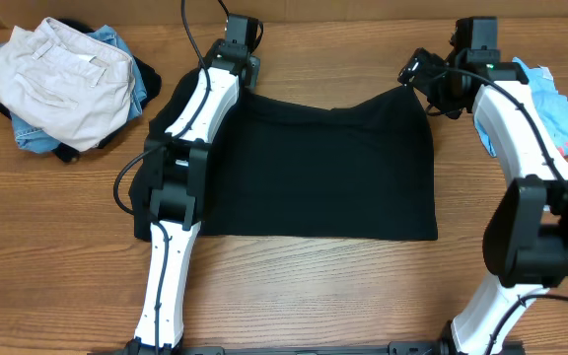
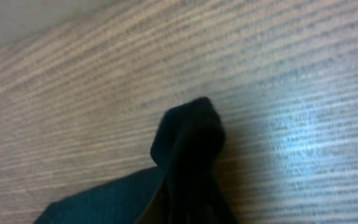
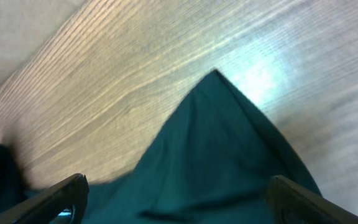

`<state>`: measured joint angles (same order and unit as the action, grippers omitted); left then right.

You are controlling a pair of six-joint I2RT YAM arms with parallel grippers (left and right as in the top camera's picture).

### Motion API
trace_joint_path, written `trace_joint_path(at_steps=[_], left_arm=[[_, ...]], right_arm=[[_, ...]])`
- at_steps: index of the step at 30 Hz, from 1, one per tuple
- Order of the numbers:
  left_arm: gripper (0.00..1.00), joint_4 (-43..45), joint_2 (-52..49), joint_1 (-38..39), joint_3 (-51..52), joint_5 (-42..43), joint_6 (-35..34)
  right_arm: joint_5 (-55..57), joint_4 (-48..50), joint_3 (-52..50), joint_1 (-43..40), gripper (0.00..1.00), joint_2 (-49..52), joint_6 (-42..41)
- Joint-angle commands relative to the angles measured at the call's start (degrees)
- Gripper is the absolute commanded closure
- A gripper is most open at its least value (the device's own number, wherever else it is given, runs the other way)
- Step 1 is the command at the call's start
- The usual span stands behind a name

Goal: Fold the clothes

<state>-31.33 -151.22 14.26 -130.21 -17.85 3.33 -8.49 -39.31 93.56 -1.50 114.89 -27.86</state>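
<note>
Well out to the left of the left jaws, cream trousers (image 1: 62,74) top a heap of spare clothes on the wooden counter (image 1: 314,286). The left jaws are closed tight on the far left corner of the black T-shirt (image 1: 323,168). The left wrist view shows a small peak of dark cloth (image 2: 188,143) drawn up off the wood, and the jaws themselves are just visible, dark against the cloth at the bottom.

The shirt lies flat between the two sets of jaws and spreads back from them toward the arm bases. Its left edge is tucked under the left arm.

The right jaws stand wide, straddling the far right corner (image 3: 216,124) without gripping it. A light blue tee (image 1: 565,113) sits just beyond them on the outer side.

The likely hazard is uneven handling. If the left side lifts before the right jaws close, the shirt would probably drag askew and crease. The left pinch looks slight and could slip under the cloth's weight. The right jaws might close on a single layer or only on the pointed tip, or scrape the counter. The arm resting on the left edge could pull that side along with it.
</note>
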Motion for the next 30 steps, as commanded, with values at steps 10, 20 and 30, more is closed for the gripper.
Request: trace_joint_path(at_steps=[10, 20, 30], left_arm=[[0.96, -2.95, 1.66, 0.76, -1.22, -0.52, -4.24], [0.91, -3.28, 1.66, 0.76, -1.22, -0.26, -4.70], [0.89, -3.37, 1.66, 0.76, -1.22, -0.09, -6.16]], right_arm=[[4.33, 17.66, 0.31, -0.24, 0.00, 13.35, 3.30], [6.67, 18.32, 0.31, -0.07, 0.33, 17.03, 3.26], [21.88, 16.31, 0.31, 7.43, 0.37, 17.03, 9.81]])
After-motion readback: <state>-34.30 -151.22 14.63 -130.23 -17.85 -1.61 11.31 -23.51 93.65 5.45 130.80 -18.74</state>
